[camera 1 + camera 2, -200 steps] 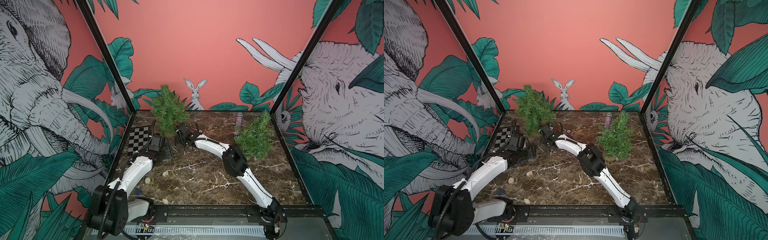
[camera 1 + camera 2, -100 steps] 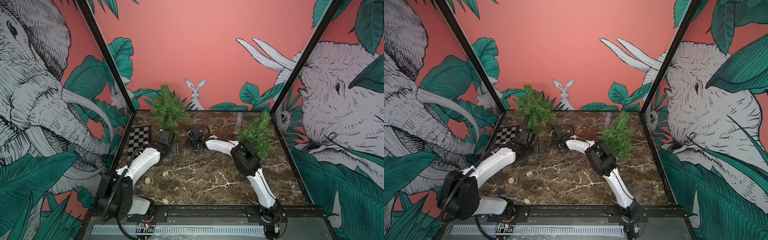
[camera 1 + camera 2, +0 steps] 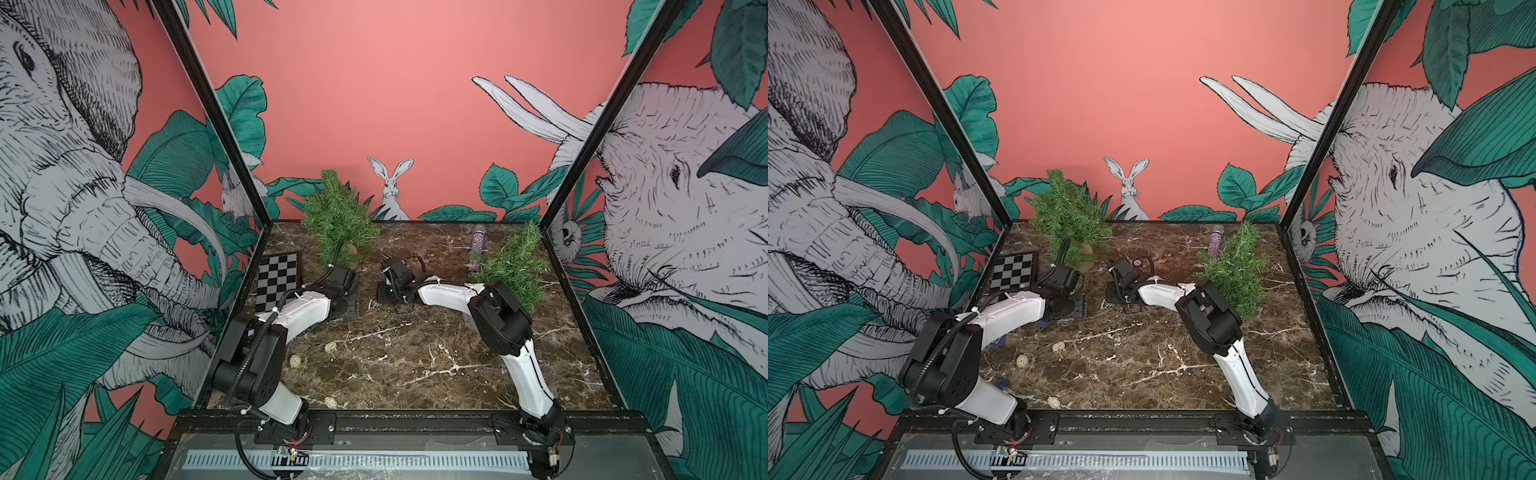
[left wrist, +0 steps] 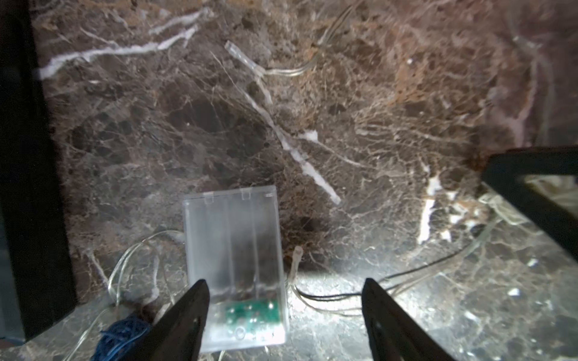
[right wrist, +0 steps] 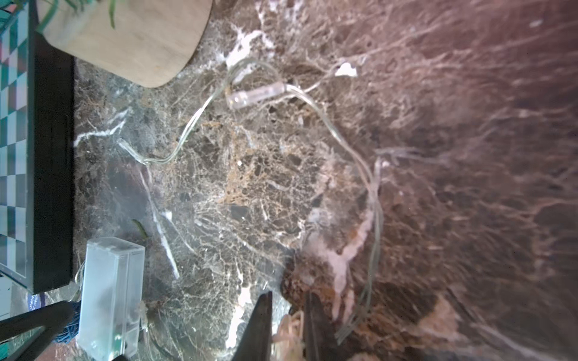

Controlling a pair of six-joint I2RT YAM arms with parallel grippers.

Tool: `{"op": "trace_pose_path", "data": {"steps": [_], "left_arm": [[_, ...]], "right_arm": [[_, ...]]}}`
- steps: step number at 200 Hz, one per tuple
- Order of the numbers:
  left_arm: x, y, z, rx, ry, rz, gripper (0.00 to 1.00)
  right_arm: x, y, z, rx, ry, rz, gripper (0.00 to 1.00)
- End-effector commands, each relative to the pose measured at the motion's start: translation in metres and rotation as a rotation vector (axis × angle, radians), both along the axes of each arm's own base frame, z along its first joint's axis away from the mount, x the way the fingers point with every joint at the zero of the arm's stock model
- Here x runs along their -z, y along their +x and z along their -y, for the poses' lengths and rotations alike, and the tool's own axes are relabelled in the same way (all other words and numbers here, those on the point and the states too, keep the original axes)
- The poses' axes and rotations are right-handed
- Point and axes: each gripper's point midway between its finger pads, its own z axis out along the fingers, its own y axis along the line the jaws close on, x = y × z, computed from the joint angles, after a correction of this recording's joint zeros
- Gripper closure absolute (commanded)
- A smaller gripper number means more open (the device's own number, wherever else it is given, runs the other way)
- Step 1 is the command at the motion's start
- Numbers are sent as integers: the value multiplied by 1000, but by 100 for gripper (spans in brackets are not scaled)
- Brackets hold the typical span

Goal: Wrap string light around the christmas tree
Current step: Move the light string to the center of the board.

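The brown marble table (image 3: pixel 415 361) is the biggest thing under me. The christmas tree (image 3: pixel 338 220) stands upright near its far edge on a round wooden base (image 5: pixel 131 40), and I place everything from that tree. A second tree (image 3: pixel 513 266) stands well apart from it, and a checkerboard (image 3: pixel 277 282) lies flat just beside it.

Both my arms stretch low toward the tree's foot. My left gripper (image 4: pixel 285 281) hangs with its jaws spread wide, gripping nothing, one finger over a corner of the clear battery box (image 4: pixel 233 250). That box lies flat near the tree. Its long axis runs roughly toward the wooden base, and its green circuit-board end is turned away from the base.

My right gripper (image 5: pixel 288 295) has its jaws drawn nearly together on a pale tangle where strands of the string light (image 5: pixel 377 218) end. The string light lies on the marble beside the tree, its clear wire looping from near the base out to my right fingers. One clear bulb (image 5: pixel 256 93) lies just beside the base, its tip turned roughly toward it.
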Motion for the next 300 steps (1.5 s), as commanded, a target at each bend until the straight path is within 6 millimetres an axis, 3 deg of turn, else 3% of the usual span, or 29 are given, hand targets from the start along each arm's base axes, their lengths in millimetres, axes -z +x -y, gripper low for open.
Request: {"op": "trace_pose_path", "data": {"steps": [1,67,118,145,174,210,225,231,255,281,300], "left_arm": [[6,-1,-13,-65,-7,-6,23],[23,5,-1,-67,-68,-41,26],[29,2,-13,-69,1,-51,30],[33,-5,-6,-65,-49,-69,39],[12,-22,10,-21,-115,-60,52],[-9,-71,25,93,-123,-125,64],[-14,-95,29,143,-108,-176,66],[-16,-104,29,156,-111,-192,67],[-15,-137,36,210,-174,-302,68],[-21,-155,48,269,-169,-344,67],[-23,-164,66,311,-194,-375,67]], "right_arm": [[-22,1,1,7,39,27,86],[-25,4,-1,7,58,27,86],[-28,7,1,12,66,33,87],[-27,6,1,8,67,26,87],[-36,-6,8,-29,60,25,87],[-44,-46,36,-150,-22,-8,88],[-44,-68,59,-198,-86,-19,88],[-32,-82,76,-206,-138,-47,89],[-17,-124,119,-261,-251,-126,89],[1,-169,159,-335,-403,-229,90],[-2,-180,173,-361,-491,-221,91]]}}
